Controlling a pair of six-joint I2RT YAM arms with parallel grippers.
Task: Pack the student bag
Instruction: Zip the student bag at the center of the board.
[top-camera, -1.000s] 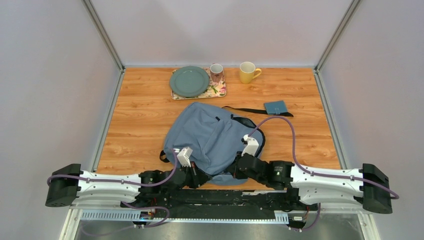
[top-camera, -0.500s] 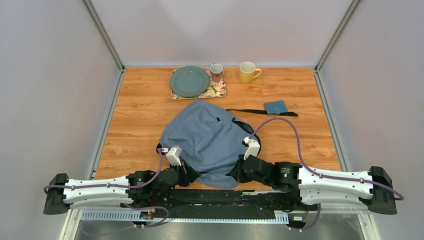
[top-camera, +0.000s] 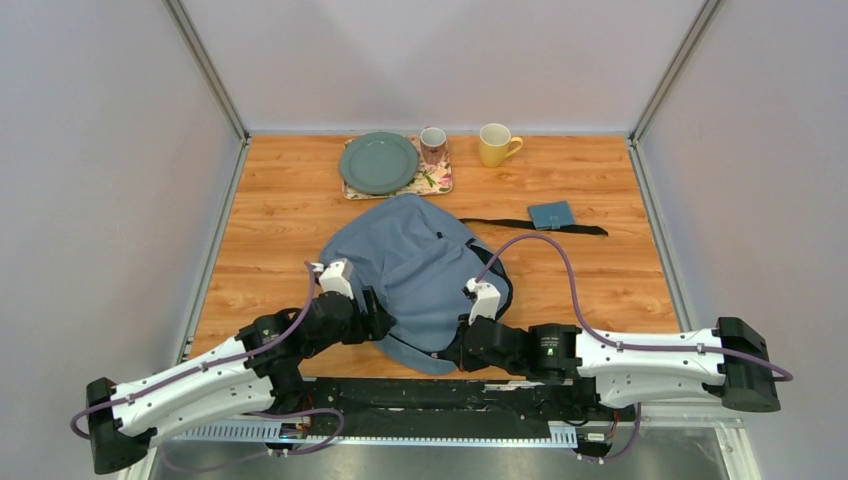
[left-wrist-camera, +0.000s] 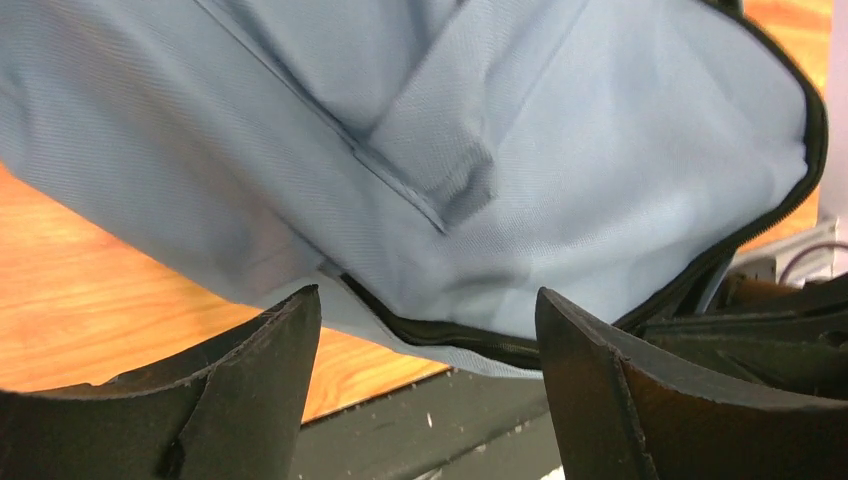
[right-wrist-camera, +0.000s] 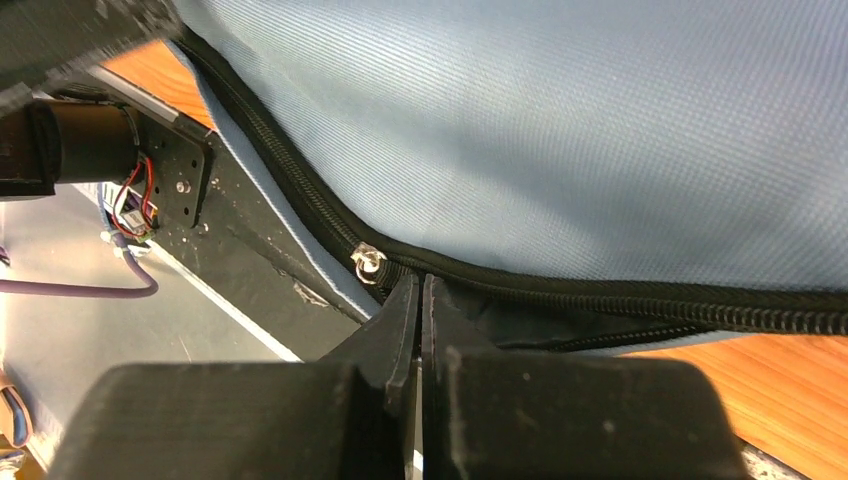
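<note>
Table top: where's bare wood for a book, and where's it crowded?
Bare wood: left strip between the left frame rail and the backpack; right side, nearer than the teal case; back right corner beyond the yellow mug. Crowded: back middle, with plate, floral tray and floral mug; centre, under the backpack.

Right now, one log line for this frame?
left gripper: open, empty | right gripper: shut on backpack zipper edge | teal case: outside backpack
</note>
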